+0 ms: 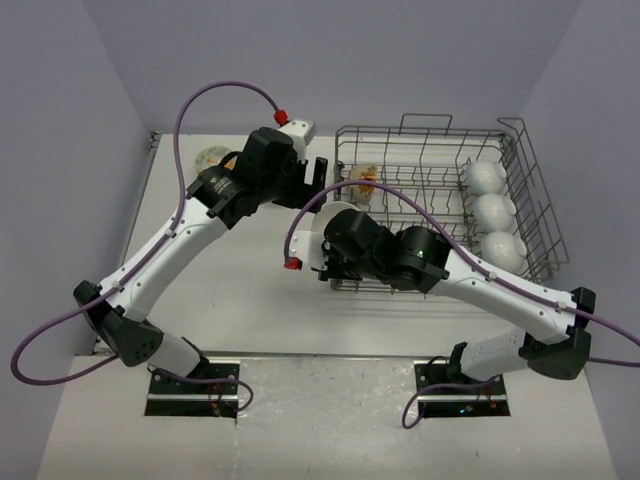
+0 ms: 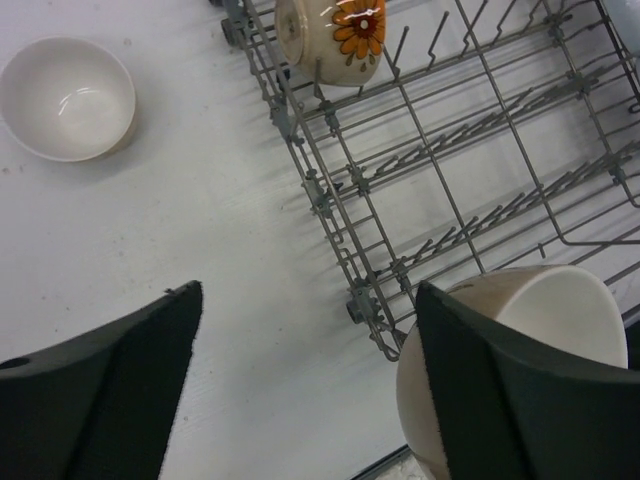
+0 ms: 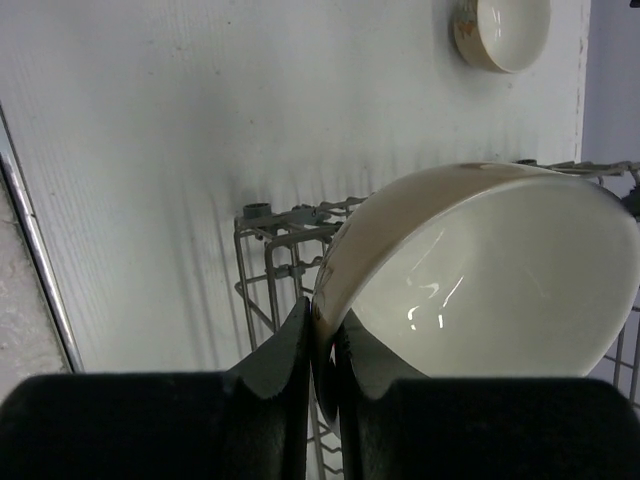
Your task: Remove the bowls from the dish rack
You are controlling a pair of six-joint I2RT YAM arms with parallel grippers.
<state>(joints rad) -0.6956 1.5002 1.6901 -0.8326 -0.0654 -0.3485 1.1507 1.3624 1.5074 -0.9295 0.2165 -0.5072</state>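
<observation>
Your right gripper (image 3: 322, 320) is clamped on the rim of a cream bowl (image 3: 480, 280), one finger inside the wall and one outside. That pinch is why the bowl hangs tilted, its mouth turned sideways rather than up. In the top view it sits at the dish rack's (image 2: 318, 190) 8 o'clock corner, just over the edge wires, probably so it can swing out over the rim without catching a tine. Your left gripper (image 2: 308, 300) hovers near the rack's 9 o'clock side with its jaws spread and only bare table (image 2: 200, 220) between them. One finger stands just in front of the held bowl, which looks like a line-up to receive it, though you cannot tell contact from here. A white bowl (image 2: 65, 98) sits upright on the table out at 10 o'clock, well apart from the rack, so that is likely your drop zone. Inside the rack, a flower-patterned bowl (image 2: 335, 40) leans between the tines at 11 o'clock. Three white bowls (image 1: 493, 212) stand on edge in a row along the 3 o'clock side, propped by the tines, so most of the unloading is ahead of you.
</observation>
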